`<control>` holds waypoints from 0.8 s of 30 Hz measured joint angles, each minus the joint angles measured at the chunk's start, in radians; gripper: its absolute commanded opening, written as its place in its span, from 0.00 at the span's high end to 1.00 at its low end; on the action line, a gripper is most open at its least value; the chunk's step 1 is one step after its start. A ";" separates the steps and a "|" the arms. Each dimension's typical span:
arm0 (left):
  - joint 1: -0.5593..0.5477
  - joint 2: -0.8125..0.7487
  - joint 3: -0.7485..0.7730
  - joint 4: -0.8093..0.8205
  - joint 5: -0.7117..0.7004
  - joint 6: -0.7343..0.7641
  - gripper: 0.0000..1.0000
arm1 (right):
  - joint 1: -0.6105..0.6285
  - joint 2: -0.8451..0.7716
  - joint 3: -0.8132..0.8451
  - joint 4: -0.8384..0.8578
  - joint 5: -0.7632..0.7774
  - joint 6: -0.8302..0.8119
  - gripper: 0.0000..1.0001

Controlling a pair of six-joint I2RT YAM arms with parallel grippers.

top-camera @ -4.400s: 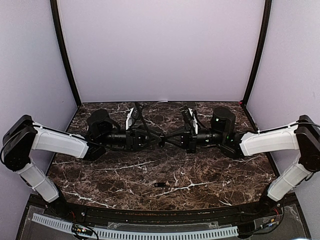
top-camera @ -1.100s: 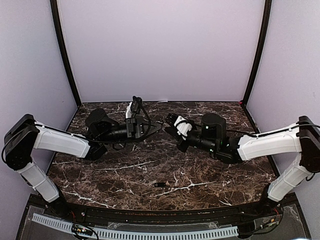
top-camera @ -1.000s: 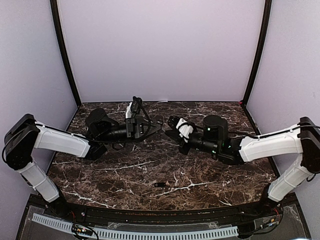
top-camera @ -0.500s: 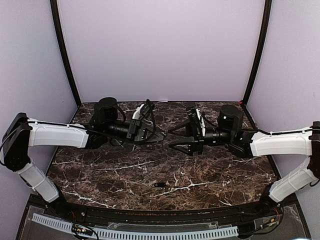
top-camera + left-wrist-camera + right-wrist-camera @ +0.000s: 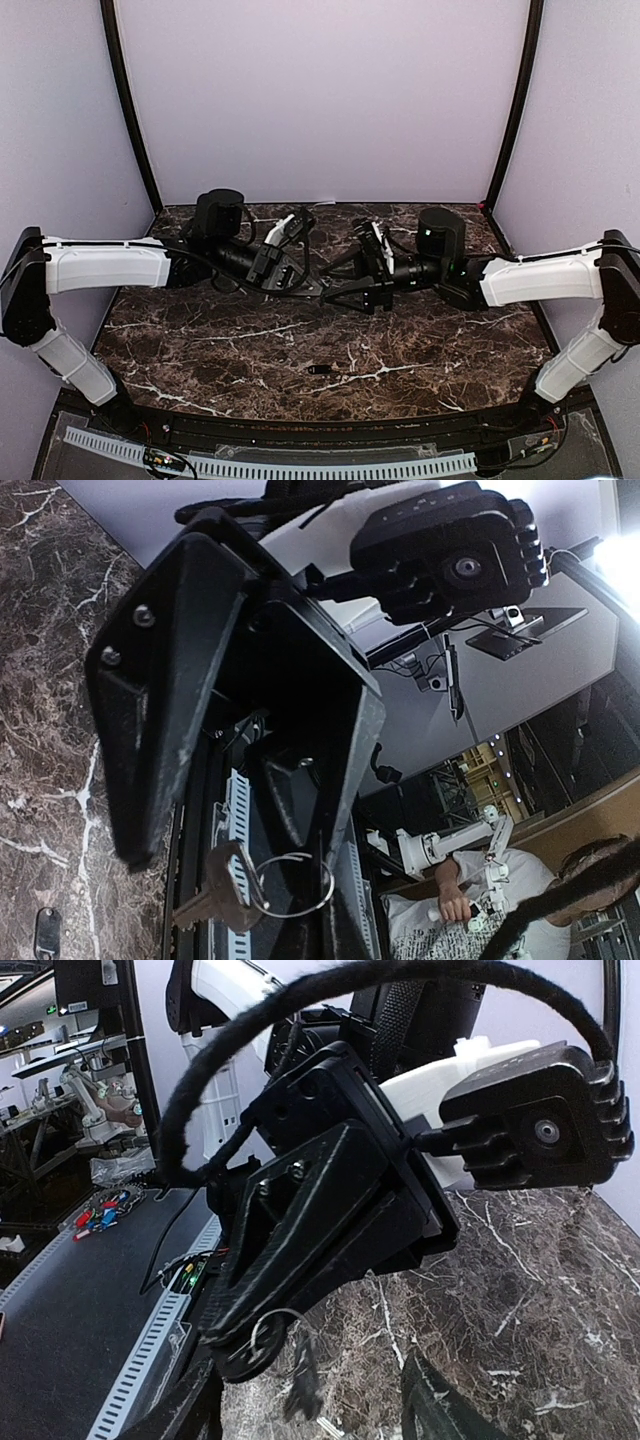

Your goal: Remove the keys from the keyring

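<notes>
Above the table's (image 5: 420,350) middle: left gripper (image 5: 316,290) clamped on keyring (image 5: 272,1335), key (image 5: 303,1385) hanging down. Your right gripper (image 5: 337,284) gapes empty, just beside it.

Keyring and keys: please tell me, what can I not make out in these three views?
Right wrist view: the hanging key is blurred; the bottom edge cuts off most of the right claw.
Left wrist view: dark claw parts cover part of the keyring; a second key behind the hanging one cannot be ruled out.
Top view: the left claw and right claw hide the keyring; the loose key on the table is too small to read.
</notes>
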 measured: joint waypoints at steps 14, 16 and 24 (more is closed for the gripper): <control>-0.008 0.000 0.017 -0.026 0.023 0.010 1.00 | 0.039 0.067 0.041 0.025 -0.032 -0.032 0.87; -0.008 0.000 0.017 -0.024 0.026 0.010 1.00 | 0.040 0.069 0.041 0.042 -0.033 -0.028 1.00; -0.002 -0.008 0.017 -0.025 -0.023 0.006 1.00 | 0.048 0.048 -0.009 0.117 0.116 0.007 1.00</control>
